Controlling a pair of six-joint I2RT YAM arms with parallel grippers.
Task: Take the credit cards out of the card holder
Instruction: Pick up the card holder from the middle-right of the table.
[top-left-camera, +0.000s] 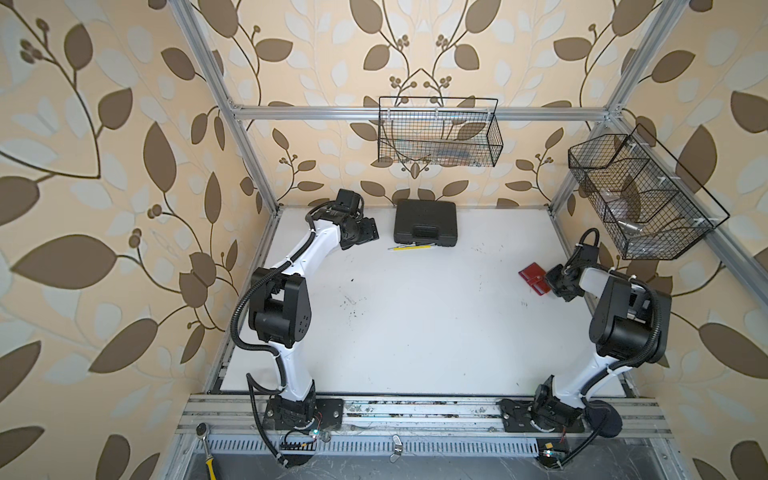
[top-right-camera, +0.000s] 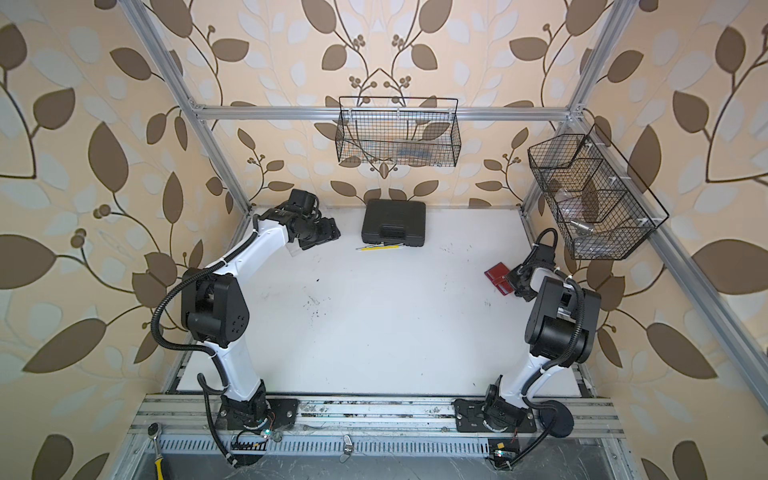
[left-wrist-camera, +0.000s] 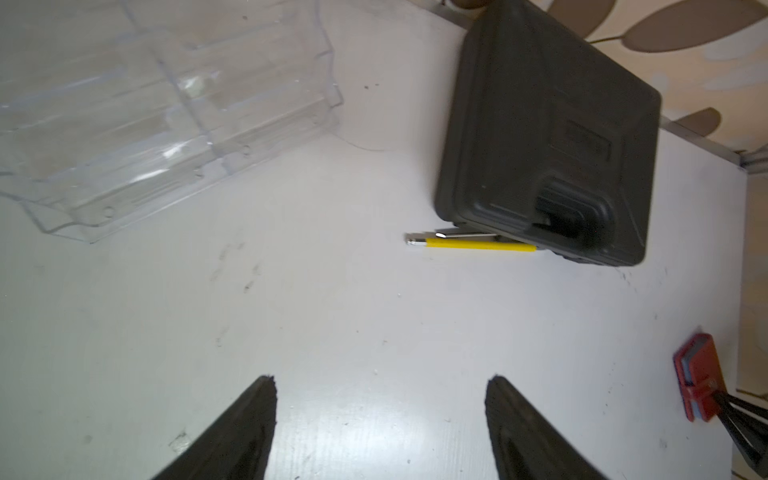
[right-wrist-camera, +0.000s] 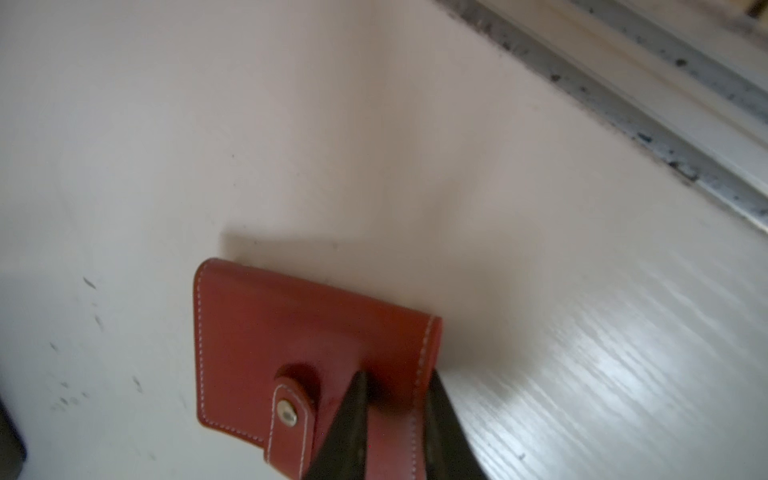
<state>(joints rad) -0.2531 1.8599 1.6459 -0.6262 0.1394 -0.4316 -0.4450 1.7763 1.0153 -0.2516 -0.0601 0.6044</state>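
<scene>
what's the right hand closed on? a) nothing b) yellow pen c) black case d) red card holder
d: in the right wrist view the right hand has its fingers pinched on one edge of the red card holder.

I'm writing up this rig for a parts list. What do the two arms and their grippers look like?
Both the left arm and right arm have white links, bulky black joint housings and black base plates. A black corrugated cable conduit runs along each. The left gripper and right gripper have matte black jaws tapering to narrow wedge tips.
</scene>
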